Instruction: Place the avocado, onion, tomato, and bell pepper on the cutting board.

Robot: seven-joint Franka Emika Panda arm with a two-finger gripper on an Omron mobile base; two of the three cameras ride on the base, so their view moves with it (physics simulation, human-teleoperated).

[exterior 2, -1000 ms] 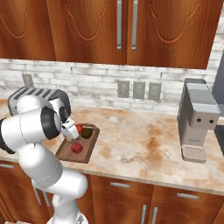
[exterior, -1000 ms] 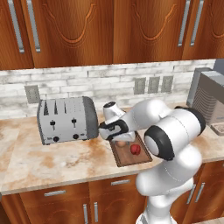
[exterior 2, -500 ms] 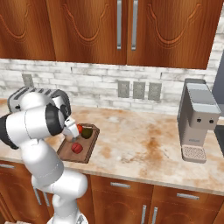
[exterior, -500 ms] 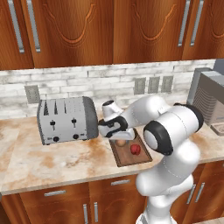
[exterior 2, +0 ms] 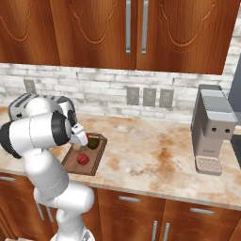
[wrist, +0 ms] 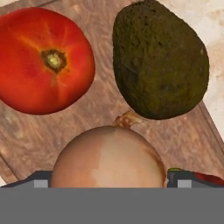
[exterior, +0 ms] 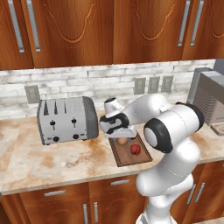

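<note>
A beige marbled worktop point(exterior: 52, 162) is seen under dark wooden cupboards point(exterior: 87, 30), with a white brick wall behind it. A silver toaster point(exterior: 66, 120) is placed at the left of the worktop, and a grey coffee machine point(exterior 2: 214, 129) at the right.

The cutting board point(exterior: 124, 157) is laid flat on the worktop just beside the toaster, with its long axis running away from the front edge. The hand point(exterior: 122, 136) is held low over the far part of the board. The onion point(wrist: 109, 159) is found directly between the fingertips point(wrist: 39, 178), which are pressed at both of its sides, so the hand is clamped on it. The dry tip of the onion is pointed away from the hand.

Beyond the onion, the tomato point(wrist: 43, 61) and the avocado point(wrist: 159, 61) are laid side by side on the board. The long axis of the avocado is tilted, with the narrow end further from the hand. A red vegetable point(exterior: 135, 149) is placed on the near part of the board.
</note>
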